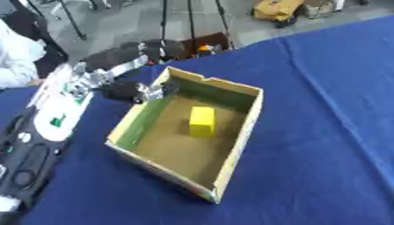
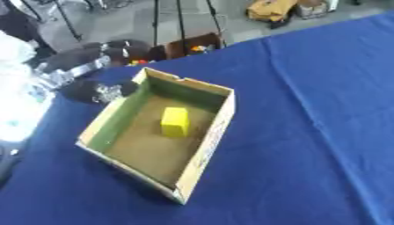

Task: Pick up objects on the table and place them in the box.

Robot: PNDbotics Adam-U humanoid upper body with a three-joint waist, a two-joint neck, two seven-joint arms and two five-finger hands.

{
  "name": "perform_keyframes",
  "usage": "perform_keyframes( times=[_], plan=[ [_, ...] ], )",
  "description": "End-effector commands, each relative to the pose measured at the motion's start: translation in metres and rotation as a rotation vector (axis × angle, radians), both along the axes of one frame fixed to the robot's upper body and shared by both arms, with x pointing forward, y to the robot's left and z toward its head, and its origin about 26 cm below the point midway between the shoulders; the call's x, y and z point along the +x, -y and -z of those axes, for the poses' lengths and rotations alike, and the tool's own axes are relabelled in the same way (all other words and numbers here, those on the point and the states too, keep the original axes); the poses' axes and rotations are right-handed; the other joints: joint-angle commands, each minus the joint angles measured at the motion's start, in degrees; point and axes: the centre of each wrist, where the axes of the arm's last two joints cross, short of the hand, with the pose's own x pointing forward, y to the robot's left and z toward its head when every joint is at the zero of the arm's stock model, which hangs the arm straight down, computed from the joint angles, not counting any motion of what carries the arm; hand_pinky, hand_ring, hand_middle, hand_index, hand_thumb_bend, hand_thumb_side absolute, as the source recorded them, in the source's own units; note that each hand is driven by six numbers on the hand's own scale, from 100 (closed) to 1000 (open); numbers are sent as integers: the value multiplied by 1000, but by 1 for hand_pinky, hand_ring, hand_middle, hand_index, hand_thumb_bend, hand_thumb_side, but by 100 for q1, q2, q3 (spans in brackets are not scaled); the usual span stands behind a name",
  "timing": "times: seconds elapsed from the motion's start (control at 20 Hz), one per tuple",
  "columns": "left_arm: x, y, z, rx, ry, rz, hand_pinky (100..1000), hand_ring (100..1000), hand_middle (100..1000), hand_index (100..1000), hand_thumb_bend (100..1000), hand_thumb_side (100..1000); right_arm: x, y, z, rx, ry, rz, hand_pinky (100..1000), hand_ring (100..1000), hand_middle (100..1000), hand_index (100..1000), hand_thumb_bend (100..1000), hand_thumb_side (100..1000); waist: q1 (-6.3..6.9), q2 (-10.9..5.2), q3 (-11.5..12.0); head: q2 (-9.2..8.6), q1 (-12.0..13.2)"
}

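The yellow block point(image 1: 202, 121) sits in the box point(image 1: 231, 149) mid-frame, looks light and hard, easy to hold by its sides; the left hand point(image 1: 142, 91) at the box's upper-left edge holds nothing I can see, fingers unclear.

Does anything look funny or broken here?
Nothing looks broken or spilled. The box sits turned at an angle on the blue table, and a yellow block lies inside it. The left hand is at the box's far left wall. The table itself is level; only my view is tilted.
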Motion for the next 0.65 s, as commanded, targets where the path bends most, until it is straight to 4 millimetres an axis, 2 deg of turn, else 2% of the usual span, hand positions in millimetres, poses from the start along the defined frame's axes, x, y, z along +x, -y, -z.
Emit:
perform_keyframes(
  times=[0.05, 0.15, 0.3, 0.4, 0.6, 0.65],
  plan=[
    [-35, -17, -35, -186, 53, 70, 692, 865, 913, 1000, 245, 917, -5, 4, -10, -3, 44, 21, 785, 771, 600, 809, 100, 482, -183, -142, 55, -22, -100],
    [-52, -23, -41, -299, 33, 119, 662, 844, 894, 1000, 228, 909, -5, 5, -10, 3, 48, 27, 785, 771, 601, 808, 100, 479, -224, -142, 105, -30, -144],
    [-72, -32, -47, -468, 3, 192, 617, 807, 865, 1000, 149, 876, -6, 6, -10, 13, 54, 33, 783, 771, 604, 806, 100, 476, -303, -139, 197, -40, -196],
    [-85, -38, -50, -568, 0, 233, 601, 792, 853, 1000, 141, 861, -6, 7, -11, 18, 60, 39, 782, 771, 605, 806, 100, 476, -356, -132, 252, -48, -232],
    [-101, -52, -47, -732, 29, 279, 548, 749, 817, 1000, 138, 903, -6, 9, -12, 30, 73, 48, 780, 771, 608, 805, 100, 476, -455, -114, 374, -35, -332],
    [-102, -56, -45, -761, 29, 267, 459, 672, 797, 999, 166, 947, -6, 9, -12, 33, 76, 50, 779, 771, 610, 804, 100, 476, -480, -109, 405, -28, -361]
  ],
)
